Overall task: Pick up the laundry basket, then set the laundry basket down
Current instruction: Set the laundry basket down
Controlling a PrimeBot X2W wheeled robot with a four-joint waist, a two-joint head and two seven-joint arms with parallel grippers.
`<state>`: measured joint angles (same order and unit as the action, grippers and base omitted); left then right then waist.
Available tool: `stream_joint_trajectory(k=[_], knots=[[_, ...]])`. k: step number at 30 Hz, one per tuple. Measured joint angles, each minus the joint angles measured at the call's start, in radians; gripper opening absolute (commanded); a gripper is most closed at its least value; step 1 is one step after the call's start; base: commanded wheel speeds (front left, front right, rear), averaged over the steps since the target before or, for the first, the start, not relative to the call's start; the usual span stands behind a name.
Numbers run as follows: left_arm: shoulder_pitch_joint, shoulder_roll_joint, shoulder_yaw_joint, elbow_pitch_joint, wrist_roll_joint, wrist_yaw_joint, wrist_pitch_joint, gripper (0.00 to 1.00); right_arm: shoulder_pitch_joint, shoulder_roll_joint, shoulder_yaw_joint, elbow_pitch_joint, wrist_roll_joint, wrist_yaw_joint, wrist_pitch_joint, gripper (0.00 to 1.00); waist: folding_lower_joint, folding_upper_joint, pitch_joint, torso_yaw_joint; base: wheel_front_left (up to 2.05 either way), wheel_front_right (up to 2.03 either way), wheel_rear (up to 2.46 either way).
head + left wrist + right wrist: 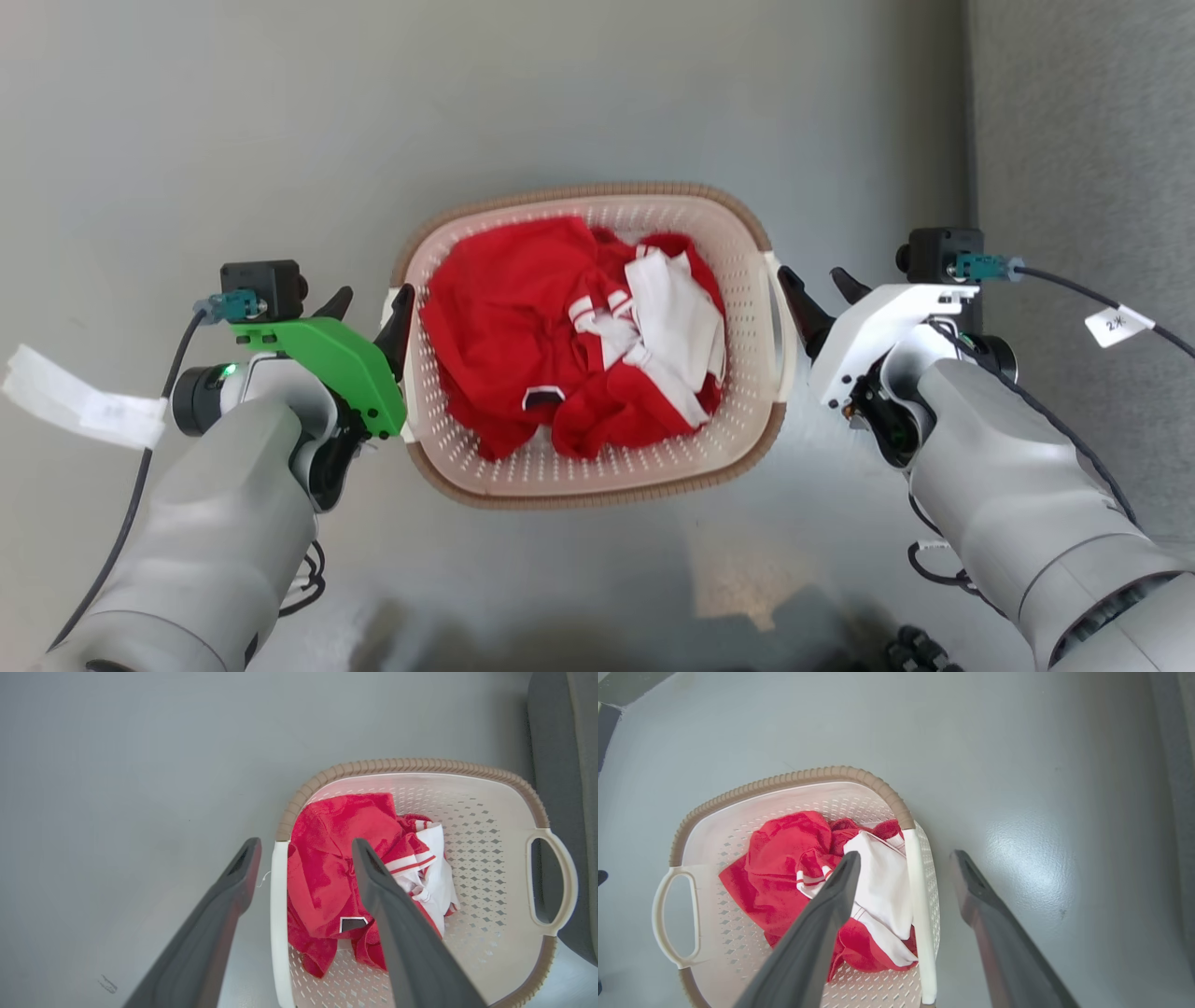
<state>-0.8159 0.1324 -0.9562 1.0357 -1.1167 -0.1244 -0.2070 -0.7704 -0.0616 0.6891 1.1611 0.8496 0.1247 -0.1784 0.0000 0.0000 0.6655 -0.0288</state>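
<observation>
Left gripper [371, 308] and right gripper [817, 285] wide open, holding nothing.
Each straddles one side handle [279, 914] of the laundry basket [597, 191], red and white clothes [560, 327] inside.

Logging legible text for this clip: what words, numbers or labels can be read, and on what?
"2" then an unclear mark: small white tag on the right arm's black cable.
Blurred, unreadable: crumpled white paper tag on the left arm's cable.
</observation>
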Motion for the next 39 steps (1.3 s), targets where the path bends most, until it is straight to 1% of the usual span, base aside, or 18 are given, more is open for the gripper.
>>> stream_joint_trajectory(k=[8,9,10,11,17,24,33,37,39], knots=[[0.026,0.013,0.001,-0.033,0.001,0.000,-0.042,1.00,0.020,-0.001,0.016,-0.013,-0.002,0.000,-0.044,1.00,0.0000,0.0000,-0.104,0.001,0.00,0.00,0.00],[0.026,0.013,0.001,-0.033,0.001,0.000,-0.042,1.00,0.020,-0.001,0.016,-0.013,-0.002,0.000,-0.044,1.00,0.0000,0.0000,-0.104,0.001,0.00,0.00,0.00],[0.033,0.016,0.007,-0.043,0.001,0.000,-0.044,1.00,0.023,-0.004,0.021,-0.021,-0.006,0.000,-0.052,1.00,0.0000,0.0000,-0.131,0.002,0.00,0.00,0.00],[0.033,0.016,0.007,-0.043,0.001,0.000,-0.044,1.00,0.023,-0.004,0.021,-0.021,-0.006,0.000,-0.052,1.00,0.0000,0.0000,-0.131,0.002,0.00,0.00,0.00],[0.065,0.033,0.023,-0.072,0.005,0.000,-0.045,1.00,0.034,-0.028,0.025,-0.050,-0.017,0.000,-0.068,1.00,-0.0001,0.0000,-0.212,0.007,0.00,0.00,0.00],[0.084,0.060,0.133,-0.163,0.043,0.000,-0.045,1.00,0.083,-0.045,0.020,-0.085,-0.043,0.000,-0.072,1.00,-0.0001,0.0000,-0.308,0.017,0.00,0.00,0.00],[0.184,0.079,0.250,-0.248,0.141,0.000,-0.045,1.00,0.126,-0.099,-0.088,-0.244,-0.097,-0.005,-0.072,1.00,-0.0001,0.0000,-0.431,0.032,0.00,0.00,0.00],[0.233,0.089,0.314,-0.298,0.170,0.003,-0.045,1.00,0.182,-0.108,-0.129,-0.312,-0.129,-0.022,-0.072,1.00,-0.0001,0.0000,-0.486,0.036,0.00,0.00,0.00],[0.263,0.089,0.342,-0.324,0.195,0.007,-0.045,1.00,0.213,-0.113,-0.150,-0.347,-0.144,-0.023,-0.072,1.00,-0.0001,0.0000,-0.513,0.038,0.00,0.00,0.00]])
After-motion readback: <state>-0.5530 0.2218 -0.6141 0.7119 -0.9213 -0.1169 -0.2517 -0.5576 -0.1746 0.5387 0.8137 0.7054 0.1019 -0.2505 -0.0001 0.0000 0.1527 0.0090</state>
